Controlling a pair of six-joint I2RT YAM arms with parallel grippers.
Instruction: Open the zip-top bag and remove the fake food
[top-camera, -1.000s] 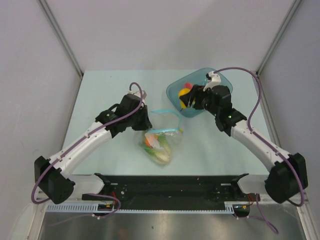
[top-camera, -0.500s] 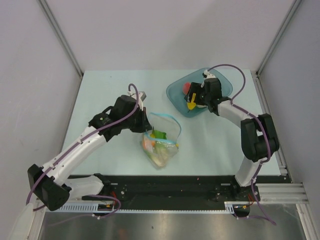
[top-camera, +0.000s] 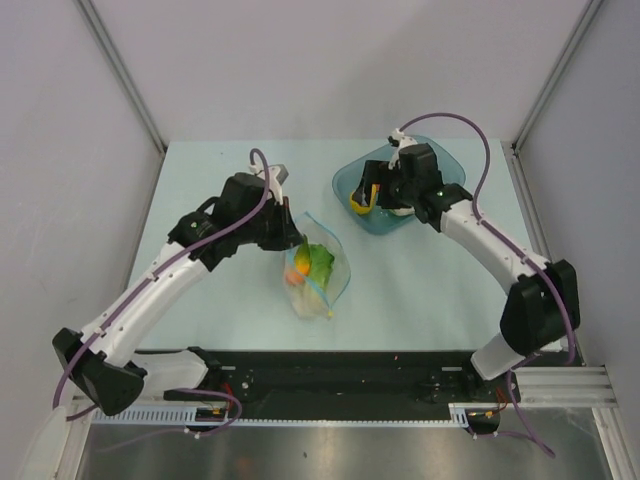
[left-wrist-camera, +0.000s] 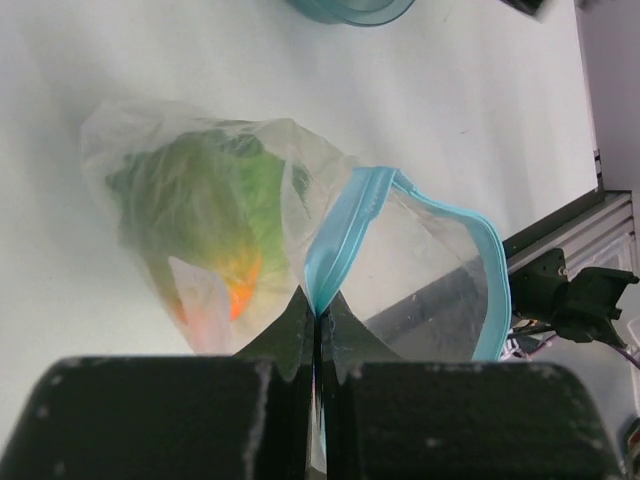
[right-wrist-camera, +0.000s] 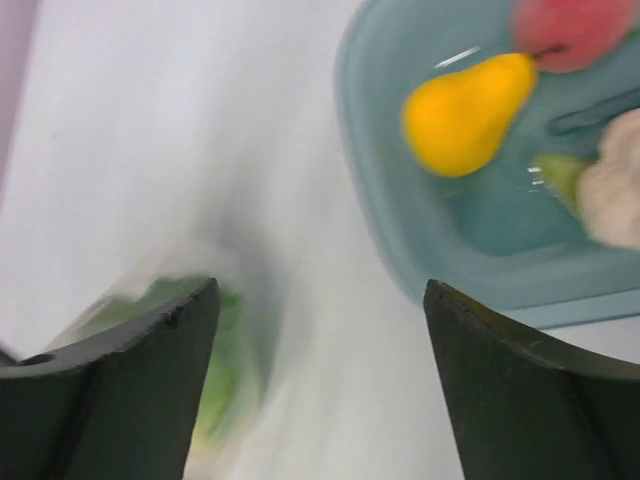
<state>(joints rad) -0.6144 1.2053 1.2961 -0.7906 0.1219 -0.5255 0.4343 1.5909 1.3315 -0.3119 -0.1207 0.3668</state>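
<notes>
Left gripper (left-wrist-camera: 317, 318): jaws pinched tight on the blue zip strip (left-wrist-camera: 340, 235) of the zip-top bag (top-camera: 318, 275); the mouth gapes open beyond the pinch.
Right gripper (right-wrist-camera: 318, 300): jaws spread wide, nothing held, over the left edge of the teal tray (right-wrist-camera: 375, 235).
Bag: mid-table between the arms, with cabbage (left-wrist-camera: 195, 195) and orange fruit (left-wrist-camera: 240, 295) inside.
Tray: holds yellow pear (right-wrist-camera: 465, 105), red piece (right-wrist-camera: 570, 30), whitish piece (right-wrist-camera: 620, 185).
Table (top-camera: 200, 190): a bare strip separates the bag from the tray rim.

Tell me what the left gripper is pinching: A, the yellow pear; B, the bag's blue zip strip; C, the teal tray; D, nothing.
B: the left wrist view shows the left gripper shut on the blue zip strip of the zip-top bag.
</notes>
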